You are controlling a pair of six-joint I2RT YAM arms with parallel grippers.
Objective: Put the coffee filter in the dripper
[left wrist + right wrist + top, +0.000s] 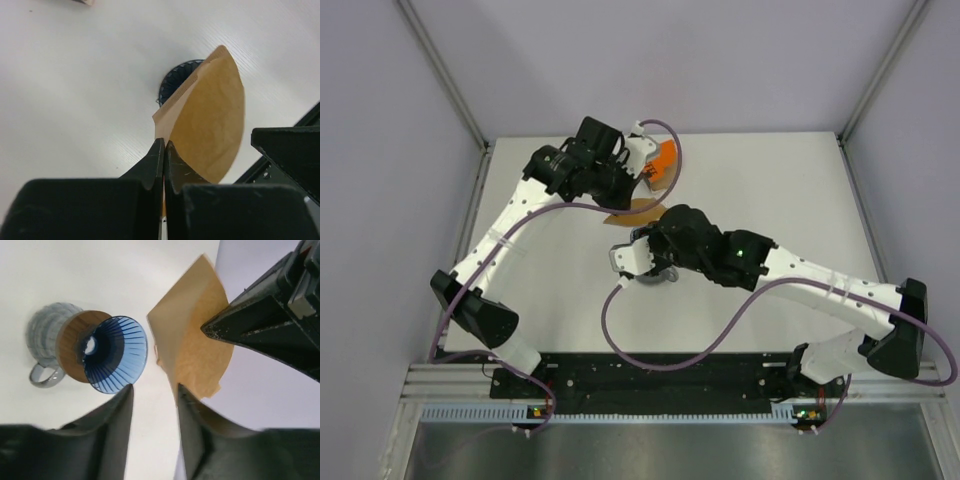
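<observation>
Tan coffee filter (210,120), clamped in left end effector (164,143), held just beside blue dripper (117,352); right end effector (154,389) slightly parted, empty.

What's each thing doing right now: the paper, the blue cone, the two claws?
dripper: empty, on top of the pitcher
coffee filter: held in the air, not in the dripper
left gripper: shut on the coffee filter
right gripper: open, holding nothing
</observation>
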